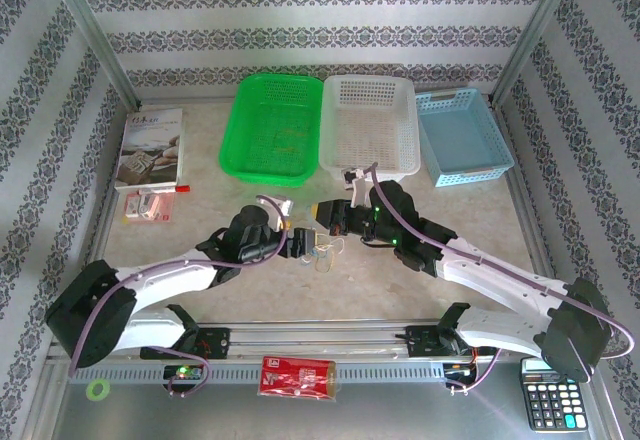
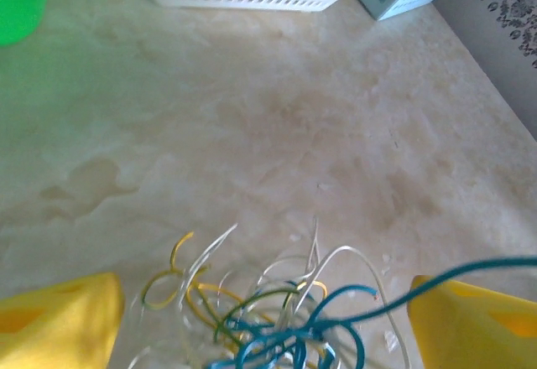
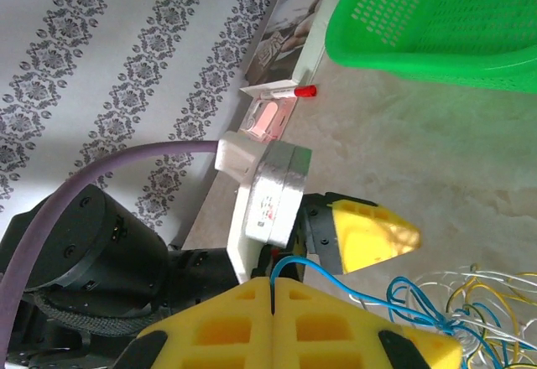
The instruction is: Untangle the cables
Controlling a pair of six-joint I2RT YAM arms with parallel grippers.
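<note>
The cables lie tangled mid-worktop. From above, the grips are too small to tell. The left wrist view shows the left end effector released, with its yellow fingers wide apart on either side of the yellow, white and blue loops. The right wrist view shows the right end effector clenched on a blue cable that runs out to the tangle.

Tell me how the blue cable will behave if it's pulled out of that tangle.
Probably floppy: the blue cable sags in loose curves from the shut right gripper. Likely light, and it is threaded through the yellow and white loops, so pulling would probably drag the whole tangle along.
</note>
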